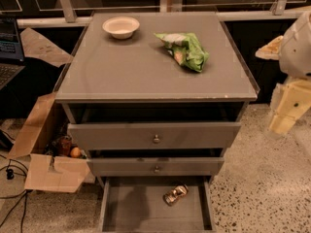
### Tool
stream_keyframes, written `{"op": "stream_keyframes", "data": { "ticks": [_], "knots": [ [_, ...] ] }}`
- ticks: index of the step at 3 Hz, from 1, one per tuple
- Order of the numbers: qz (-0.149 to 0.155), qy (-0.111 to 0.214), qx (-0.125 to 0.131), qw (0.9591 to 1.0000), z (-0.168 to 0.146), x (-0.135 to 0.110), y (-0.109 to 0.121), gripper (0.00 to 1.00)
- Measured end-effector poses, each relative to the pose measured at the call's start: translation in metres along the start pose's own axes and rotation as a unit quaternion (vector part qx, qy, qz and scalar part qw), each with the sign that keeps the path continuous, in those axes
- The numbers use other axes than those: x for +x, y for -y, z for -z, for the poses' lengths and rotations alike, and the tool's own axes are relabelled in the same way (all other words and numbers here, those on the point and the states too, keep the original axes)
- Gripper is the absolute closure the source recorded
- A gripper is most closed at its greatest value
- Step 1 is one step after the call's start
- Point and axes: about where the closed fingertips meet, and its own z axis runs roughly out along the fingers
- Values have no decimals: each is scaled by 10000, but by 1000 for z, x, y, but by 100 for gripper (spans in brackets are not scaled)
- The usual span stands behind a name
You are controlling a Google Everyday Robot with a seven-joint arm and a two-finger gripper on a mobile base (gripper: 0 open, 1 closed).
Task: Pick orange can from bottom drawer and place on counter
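Observation:
The orange can (175,194) lies on its side on the grey floor of the open bottom drawer (127,208), right of the middle and near the back. The counter (146,67) is the grey cabinet top above it. My gripper (287,111) hangs on the pale arm at the right edge of the view. It is off the cabinet's right side higher than the counter, well above and to the right of the can, and touches nothing.
A white bowl (121,26) and a green snack bag (186,49) sit at the back of the counter. The two upper drawers (155,136) stand slightly open. An open cardboard box (51,166) holding a small orange fruit (75,152) is on the floor at left, with cables beside it.

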Motion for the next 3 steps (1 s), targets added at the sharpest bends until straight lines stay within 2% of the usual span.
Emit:
{"op": "stream_keyframes", "data": {
  "ticks": [1,2,3],
  "knots": [
    [336,565,-197,9976,-31,8,-19,0],
    [780,1166,-453,9891,-59,8,-37,0],
    [1004,1272,-857,9831,-110,6,-60,0]
  ]
}}
